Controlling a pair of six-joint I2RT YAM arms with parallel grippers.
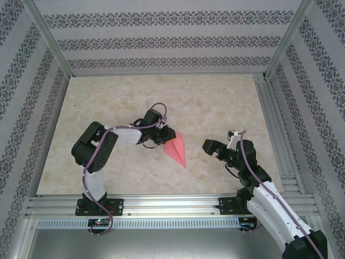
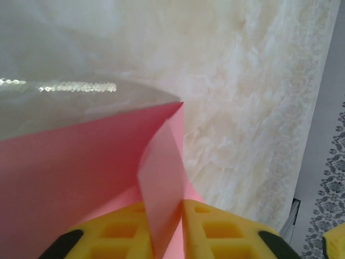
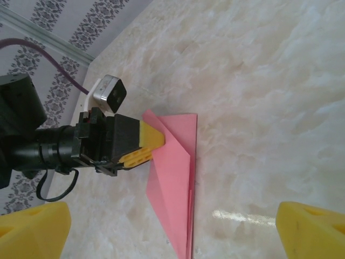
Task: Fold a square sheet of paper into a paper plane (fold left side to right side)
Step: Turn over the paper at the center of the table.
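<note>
**Left jaws clamp the pink dart; right jaws stand wide beside it**

The paper plane (image 1: 177, 150) lies near the middle of the pale marbled bench (image 1: 108, 102). It is a narrow pinkish-red dart whose point aims toward the near right. The left arm (image 1: 126, 135) bends in from the left, and the left jaws are clamped on the plane's far-left edge, at its wide end.

In the left wrist view the two yellow fingers (image 2: 121, 233) sit almost together at the bottom of the picture. A flap (image 2: 161, 183) of the pink paper stands up between them, while a broader pink panel spreads away to the left. How many layers are caught in the pinch is hard to tell from here.

The right wrist view shows the same grip from the other side. The left arm's yellow tips bite the paper near its broad end, where folded layers overlap, and the rest tapers flat along the bench to a sharp point.

The right arm (image 1: 264, 191) reaches in from the near right. The right jaws are spread wide and hold nothing; their yellow fingertips (image 3: 33, 233) sit in the two lower corners of the right wrist view. In the top view they are just right of the plane, apart from it, with bare bench between.
</note>
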